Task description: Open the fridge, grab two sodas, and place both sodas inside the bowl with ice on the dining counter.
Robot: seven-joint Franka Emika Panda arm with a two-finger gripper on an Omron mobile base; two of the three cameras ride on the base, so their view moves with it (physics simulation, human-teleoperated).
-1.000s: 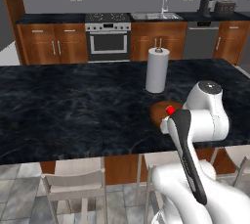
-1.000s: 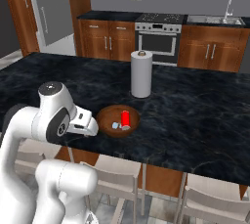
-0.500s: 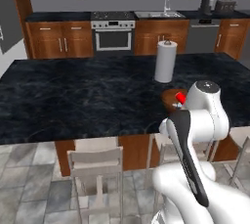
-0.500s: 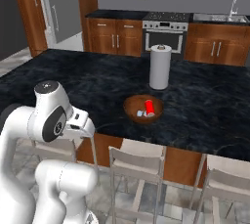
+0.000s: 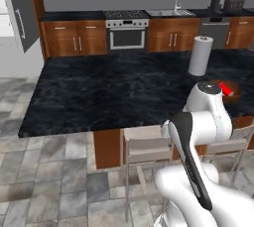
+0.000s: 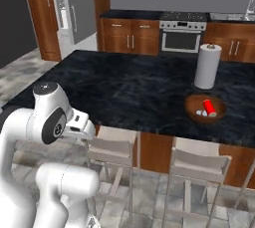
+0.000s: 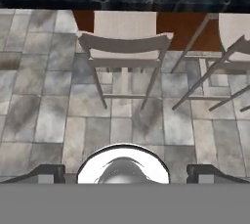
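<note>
While one soda (image 6: pixel 208 107) lies in the bowl (image 6: pixel 192 108), pincer (image 7: pixel 124 173) spread, empty.

You see a red soda (image 6: pixel 208 107) lying in the brown bowl (image 6: pixel 193 110) on the dining counter (image 6: pixel 129 92), paper towel roll (image 6: pixel 207 66) just behind, fridge (image 6: pixel 75 4) far left.

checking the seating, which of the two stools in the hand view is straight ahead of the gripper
The left stool, centred above the open gripper. The other stool sits off toward the right edge, partly cut off.
</note>
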